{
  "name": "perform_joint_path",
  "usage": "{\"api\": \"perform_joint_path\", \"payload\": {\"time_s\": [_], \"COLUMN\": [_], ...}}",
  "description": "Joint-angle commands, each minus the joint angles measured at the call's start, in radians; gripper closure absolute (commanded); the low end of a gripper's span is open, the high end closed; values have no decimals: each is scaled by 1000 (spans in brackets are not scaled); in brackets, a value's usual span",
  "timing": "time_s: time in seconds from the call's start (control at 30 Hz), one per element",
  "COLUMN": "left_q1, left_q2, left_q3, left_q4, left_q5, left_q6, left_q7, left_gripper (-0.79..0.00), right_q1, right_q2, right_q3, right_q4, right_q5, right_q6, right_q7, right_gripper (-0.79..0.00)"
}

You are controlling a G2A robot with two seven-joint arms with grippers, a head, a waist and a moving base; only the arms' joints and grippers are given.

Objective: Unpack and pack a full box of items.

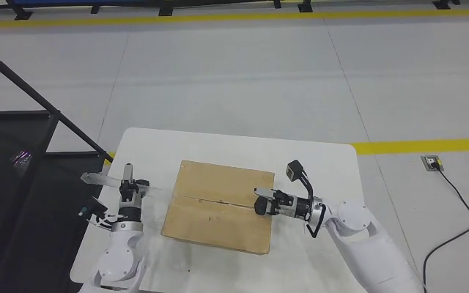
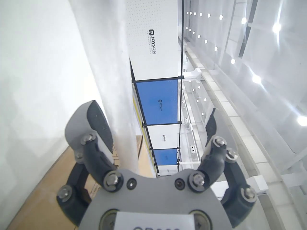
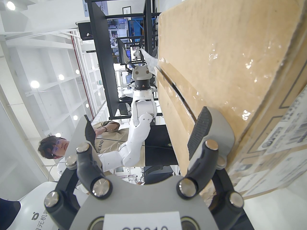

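A closed cardboard box [image 1: 220, 209] lies in the middle of the white table [image 1: 220, 146], its centre seam [image 3: 177, 94] slightly parted. My right gripper [image 1: 260, 203] is at the box's right edge, open, one finger [image 3: 200, 130] lying over the box top [image 3: 227, 48] near the seam. Left of the box my left gripper [image 1: 127, 176] points upward and is open. A pale translucent strip of tape [image 2: 103, 48] lies against one of its fingers [image 2: 96, 123]. The strip [image 1: 99, 178] stretches sideways across that gripper. The box [image 2: 48, 175] is beside the left gripper [image 2: 153, 125].
A black frame with dark cloth [image 1: 29, 183] stands close against the table's left side. Bare table surface lies behind the box and to its right. The floor beyond has yellow lines [image 1: 410, 146].
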Motion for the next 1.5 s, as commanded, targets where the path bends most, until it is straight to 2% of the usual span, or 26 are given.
{"api": "perform_joint_path", "payload": {"time_s": [0.0,0.43,0.57,0.83,1.47], "left_q1": [5,37,51,103,114], "left_q2": [-1,-7,-10,-13,-31], "left_q3": [-9,-27,-28,-17,57], "left_q4": [-21,-147,-179,-244,-259], "left_q5": [21,173,197,283,402], "left_q6": [5,8,10,-6,5], "left_q7": [-3,-32,-55,-95,-180], "left_gripper": [-785,-785,-785,-785,-785], "right_q1": [0,0,-31,-50,-75], "right_q2": [0,0,3,7,11], "right_q3": [0,0,12,22,36], "right_q4": [0,0,-33,-47,-51], "right_q5": [0,0,-3,-6,5], "right_q6": [0,0,0,1,-34], "right_q7": [0,0,-39,-37,-33], "right_gripper": [-785,-785,-785,-785,-785]}}
